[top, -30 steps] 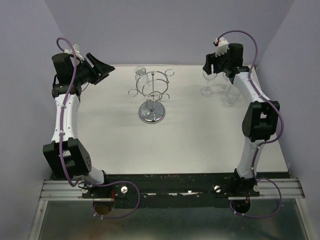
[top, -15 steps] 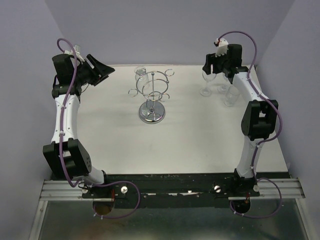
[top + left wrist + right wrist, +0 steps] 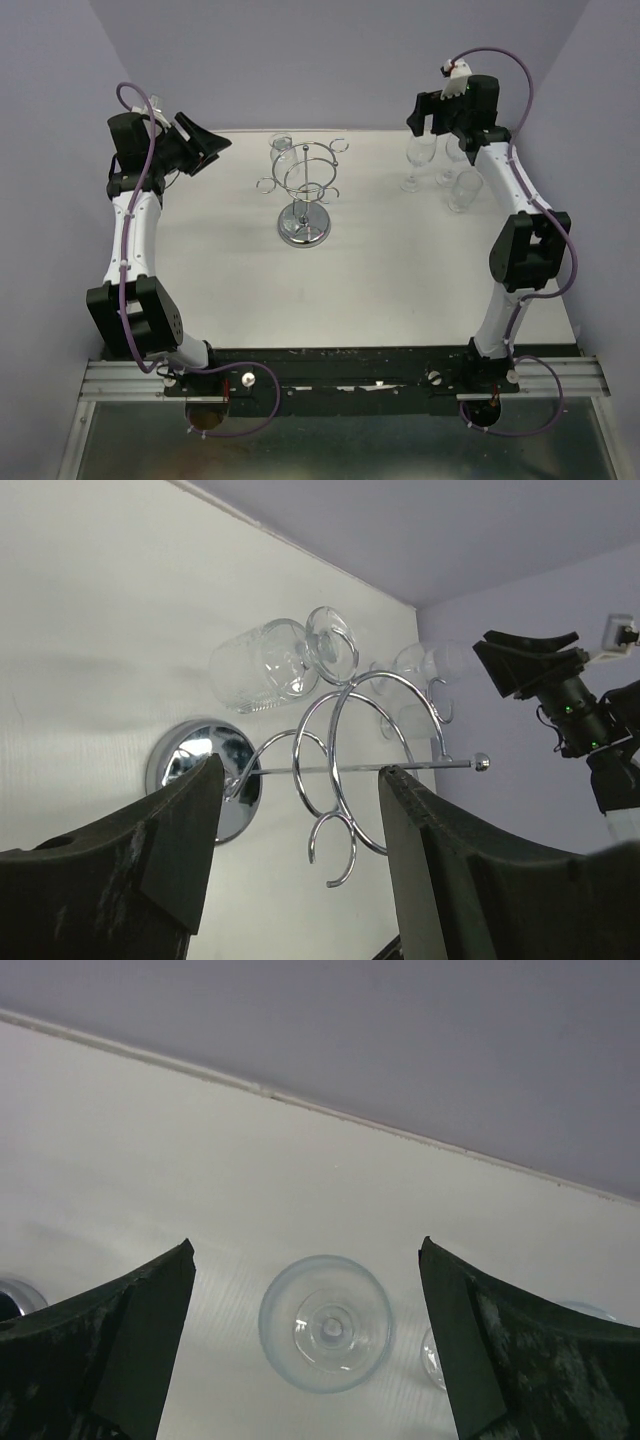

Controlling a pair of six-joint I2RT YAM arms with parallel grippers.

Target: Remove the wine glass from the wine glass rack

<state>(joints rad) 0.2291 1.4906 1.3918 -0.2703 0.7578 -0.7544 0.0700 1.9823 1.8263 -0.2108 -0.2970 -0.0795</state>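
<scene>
- Along the near edge, at 6 o'clock, both arms are bolted down and reach out over the white table [image 3: 230, 280], one up each side, which leaves the middle open.
- Just past the table's centre stands the wine glass rack [image 3: 305, 190]. Its mirror-like round base [image 3: 305, 229] sits flat and the thin rod rises to the looped rings.
- One wine glass [image 3: 283, 152] hangs upside down from a ring on the rack's far-left side, at about 11 o'clock, its foot caught in the loop so that the bowl dangles free.
- At 10 o'clock the left gripper [image 3: 205, 145] is raised and turned toward the rack with its jaws spread wide and nothing between them. Its wrist camera frames the rings and the hanging glass between the fingers [image 3: 160, 870], so it seems to be lining up a reach. It is well apart from the glass.
- At 2 o'clock the right gripper [image 3: 305, 1260] is tilted well over with its jaws wide and empty, above a group of standing glasses [image 3: 415, 165]. One glass sits directly below it, probably just set down there, clear of the rack.
</scene>
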